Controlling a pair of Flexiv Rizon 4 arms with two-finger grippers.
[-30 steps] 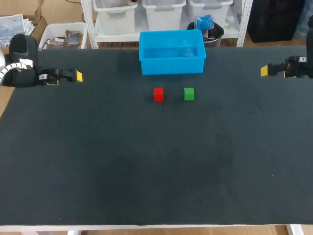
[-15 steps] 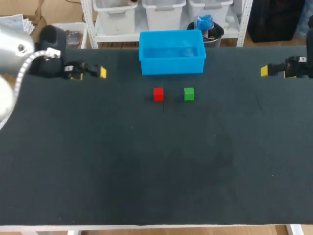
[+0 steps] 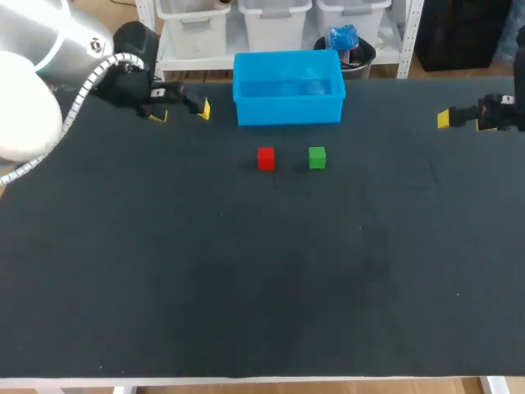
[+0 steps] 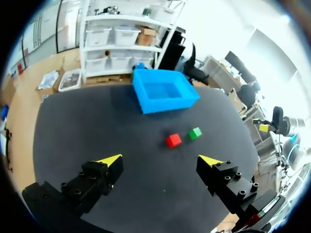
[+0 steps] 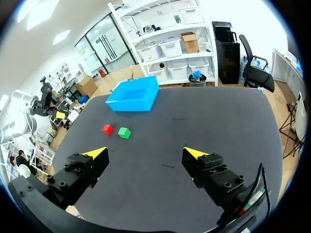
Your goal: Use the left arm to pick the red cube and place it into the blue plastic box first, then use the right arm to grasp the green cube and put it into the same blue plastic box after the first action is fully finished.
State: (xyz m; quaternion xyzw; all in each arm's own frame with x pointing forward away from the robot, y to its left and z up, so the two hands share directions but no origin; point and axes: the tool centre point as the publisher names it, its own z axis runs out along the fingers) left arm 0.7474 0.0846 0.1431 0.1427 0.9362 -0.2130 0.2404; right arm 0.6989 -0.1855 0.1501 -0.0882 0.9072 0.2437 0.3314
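The dark, matte-topped table (image 3: 246,295) runs from the near edge back toward the far side. Past its middle sits the small red cube (image 3: 266,158), flat on the surface. The small green cube (image 3: 317,158) sits just to its right, near it but apart, with a strip of table showing between them. Both cubes lie free on the table, outside the box.

Farther back, at the table's right edge, the right arm's two-fingered, yellow-tipped gripper (image 5: 146,153) hangs above the surface, well apart from both cubes. Its wrist view shows the fingers spread wide and released, with the cubes and the box ahead of it across the table.

At about the same depth on the left, the left arm's yellow-tipped gripper (image 3: 181,112) hovers just left of the box. Its fingers are likewise spread apart and grasp nothing. In its wrist view the red cube lies ahead of the gap between the fingers, and the green cube is just beside it.

Farthest back, the open blue plastic box (image 3: 289,111) stands at the middle of the table's far edge, directly behind the two cubes.
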